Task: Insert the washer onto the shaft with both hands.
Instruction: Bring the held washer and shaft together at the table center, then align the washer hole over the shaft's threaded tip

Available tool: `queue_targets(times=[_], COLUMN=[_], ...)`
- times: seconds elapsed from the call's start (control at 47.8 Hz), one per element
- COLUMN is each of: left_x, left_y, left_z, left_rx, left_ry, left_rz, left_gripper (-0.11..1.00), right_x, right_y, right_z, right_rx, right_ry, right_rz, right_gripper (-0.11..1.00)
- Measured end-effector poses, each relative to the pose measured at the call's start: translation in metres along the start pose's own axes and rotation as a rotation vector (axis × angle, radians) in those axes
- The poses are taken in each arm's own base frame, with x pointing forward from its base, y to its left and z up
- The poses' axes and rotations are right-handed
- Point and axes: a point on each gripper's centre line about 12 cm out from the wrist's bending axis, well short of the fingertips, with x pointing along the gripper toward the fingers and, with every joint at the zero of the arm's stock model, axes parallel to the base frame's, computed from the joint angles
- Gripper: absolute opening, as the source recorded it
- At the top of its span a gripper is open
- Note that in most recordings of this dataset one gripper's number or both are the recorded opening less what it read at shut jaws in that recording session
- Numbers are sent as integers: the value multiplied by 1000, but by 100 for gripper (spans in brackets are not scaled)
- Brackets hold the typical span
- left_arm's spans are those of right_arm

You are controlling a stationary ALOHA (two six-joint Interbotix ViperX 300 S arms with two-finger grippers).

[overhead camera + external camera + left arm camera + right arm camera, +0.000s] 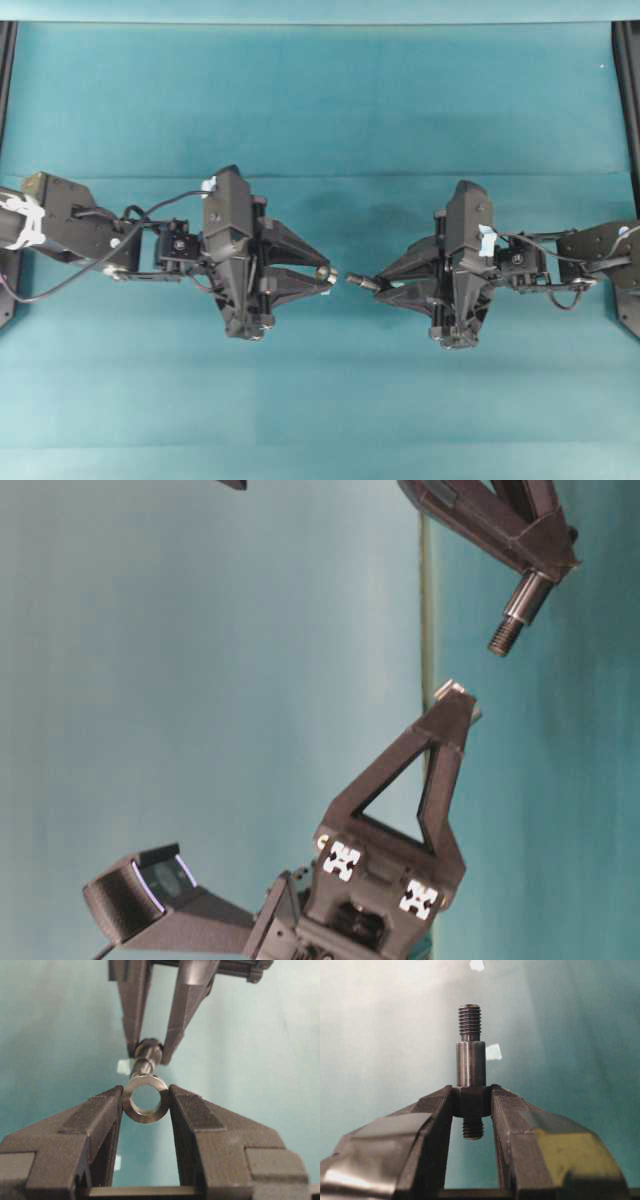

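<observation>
Black triangular-fingered grippers (327, 273), white ties

Washer (145, 1099) and threaded shaft (471, 1063), apart, aligned.

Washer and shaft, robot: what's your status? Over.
Left gripper shut on the washer. Right gripper shut on the shaft, threaded tip toward the ring. Small gap between them, nothing in it.

We can't see the right gripper (545, 565) whole at table level — top edge cuts it; the washer (324, 272) overhead's small but readable — a metal ring.
</observation>
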Motion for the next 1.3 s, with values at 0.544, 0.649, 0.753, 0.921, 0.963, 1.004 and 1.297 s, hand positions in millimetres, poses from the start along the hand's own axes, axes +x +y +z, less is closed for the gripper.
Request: queue_targets(times=[0.544, 0.649, 0.753, 0.921, 0.963, 1.004, 1.297], left_x=[5, 5, 6, 7, 7, 8, 17], left_y=[-1, -1, 0, 0, 1, 0, 0], left_z=[1, 0, 0, -3, -3, -3, 0], left_rx=[-3, -3, -3, -3, -3, -3, -3], left_ry=[-3, 2, 4, 12, 13, 12, 6], left_rz=[-2, -1, 1, 1, 3, 1, 0], left_gripper=[36, 36, 36, 36, 36, 36, 36], right_x=[7, 7, 7, 8, 8, 8, 9], right_y=[3, 3, 3, 3, 3, 4, 4], right_z=[10, 11, 11, 11, 12, 12, 12], right_rx=[-1, -2, -2, -4, -2, -4, -4], right_ry=[-43, -43, -49, -50, -52, -53, -53], right_rz=[12, 10, 13, 14, 14, 15, 15], right_gripper=[-1, -1, -1, -1, -1, -1, -1])
